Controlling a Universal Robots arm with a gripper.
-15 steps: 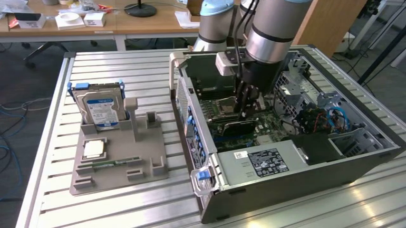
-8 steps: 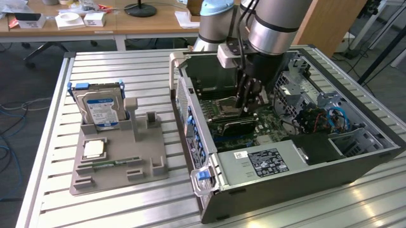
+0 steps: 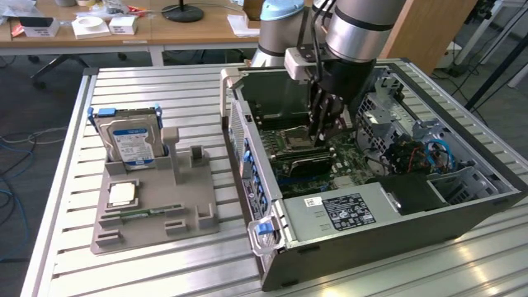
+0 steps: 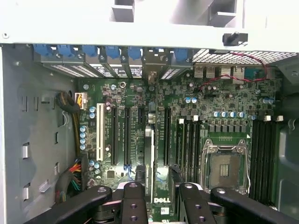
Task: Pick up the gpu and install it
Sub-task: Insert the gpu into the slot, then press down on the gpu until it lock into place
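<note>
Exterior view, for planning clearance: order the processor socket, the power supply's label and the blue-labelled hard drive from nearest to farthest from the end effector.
1. Processor socket, on the motherboard right beside the end effector.
2. Label, on the power supply.
3. Hard drive, upright in the grey holder outside the case, exterior view's left.

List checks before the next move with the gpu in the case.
1. gpu held by the gripper: ok, it sits edge-on in the grip.
2. gpu over the motherboard, inside the case: ok.
3. gpu lined up with a slot: cannot tell.
4. Black slots free: ok, they look empty.
5. Cables clear of the gpu: ok, they lie off to the side by the case wall.
</note>
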